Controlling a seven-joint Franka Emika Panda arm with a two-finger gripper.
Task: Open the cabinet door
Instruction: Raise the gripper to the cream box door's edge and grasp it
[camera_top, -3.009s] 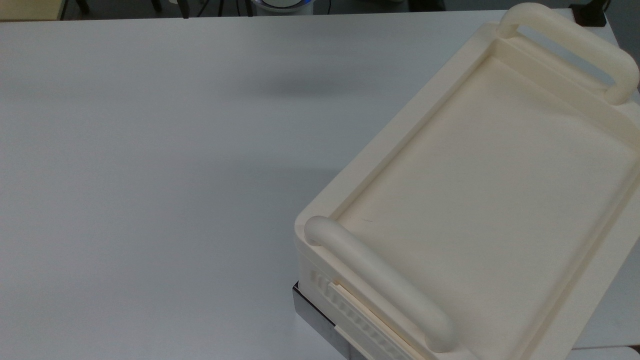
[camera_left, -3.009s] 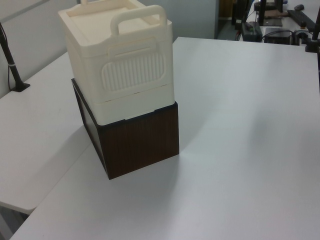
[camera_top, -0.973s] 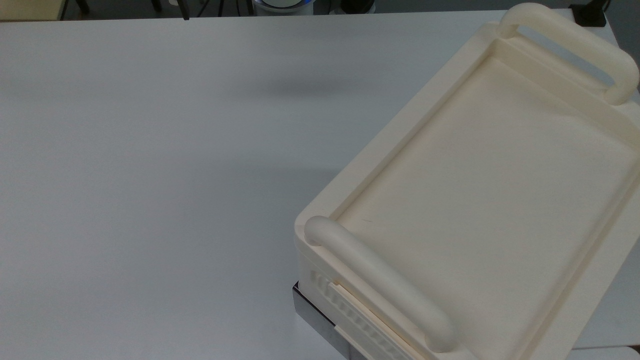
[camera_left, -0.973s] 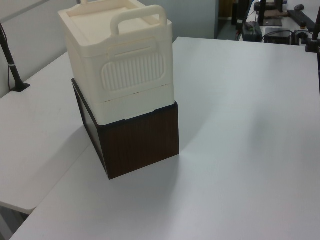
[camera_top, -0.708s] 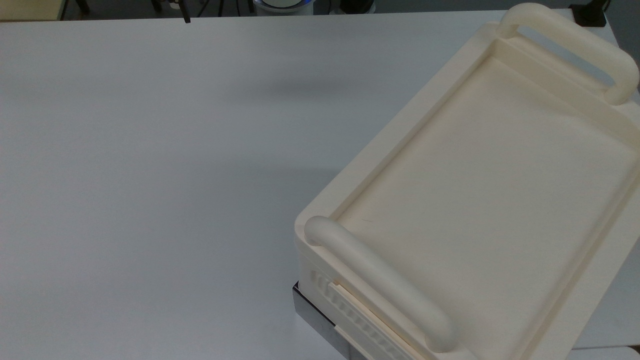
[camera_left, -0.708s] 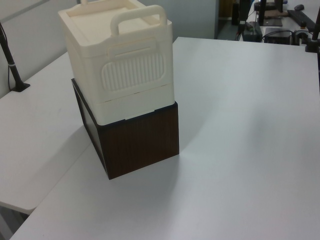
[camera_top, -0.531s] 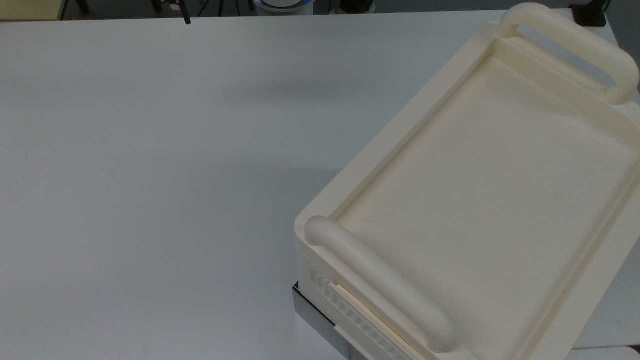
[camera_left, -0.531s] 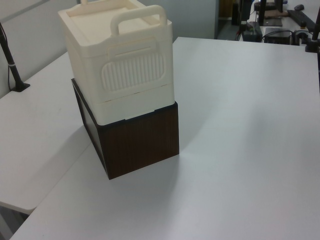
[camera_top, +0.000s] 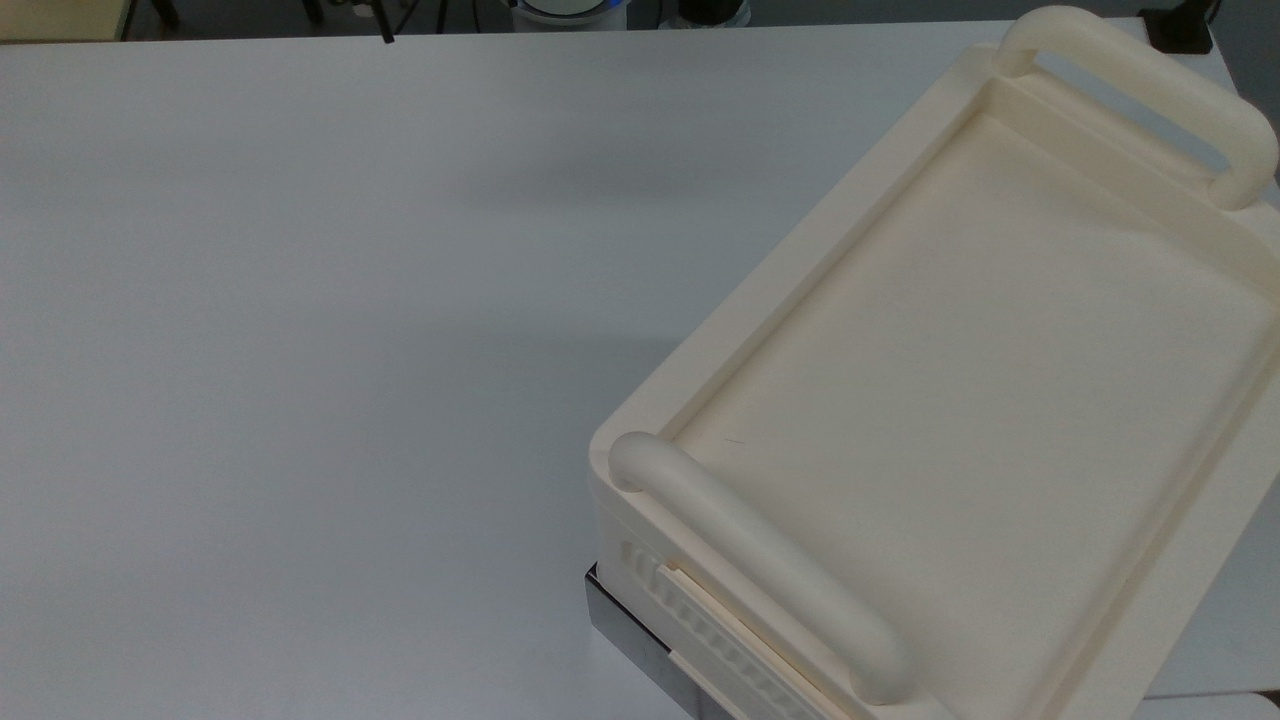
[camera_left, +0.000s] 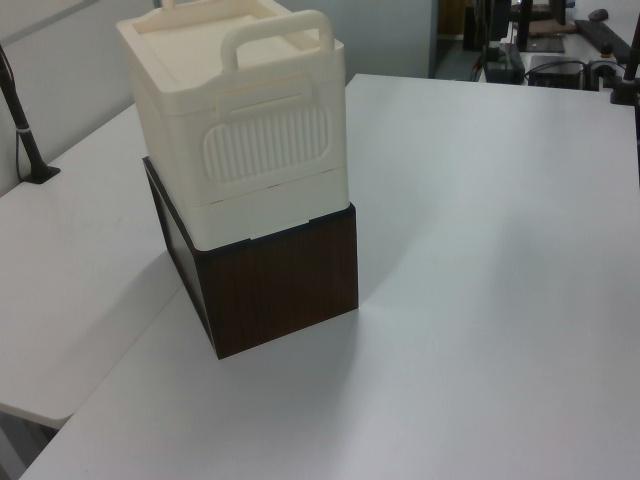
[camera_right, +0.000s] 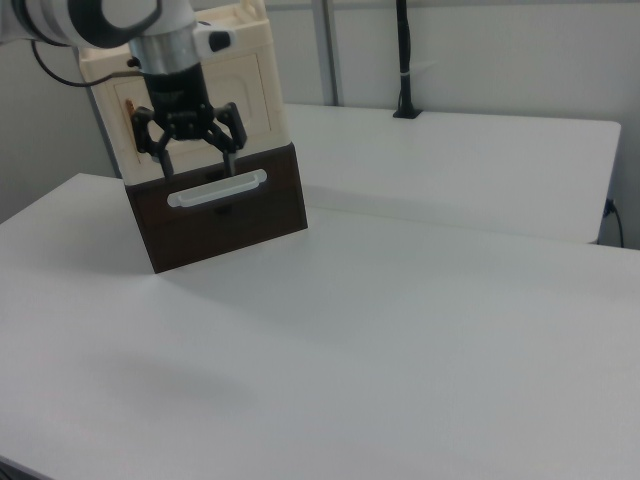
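Observation:
The cream cabinet (camera_right: 255, 90) stands on a dark brown box (camera_right: 250, 215) at the right view's upper left. Its front face carries the cabinet door (camera_right: 252, 98), a flat cream panel lying flush and partly hidden by my arm. My gripper (camera_right: 197, 163) hangs in front of that face, open, with nothing between its black fingers (camera_right: 231, 160). In the picture its tips sit just above the box's white bar handle (camera_right: 217, 188). The cabinet (camera_top: 960, 400) takes up the top view's right, and the cabinet (camera_left: 240, 120) stands at the left view's upper left, ribbed end toward the camera.
Rounded cream bar handles (camera_top: 760, 570) cross both ends of the cabinet's top. The white table (camera_right: 400, 340) stretches wide in front of the box. A black pole (camera_right: 403, 60) stands behind on a second table. A black clamp arm (camera_left: 20, 120) rises at the left view's left edge.
A thin dark tip at the top view's upper edge has slid slightly to the right. The cabinet and box have not moved.

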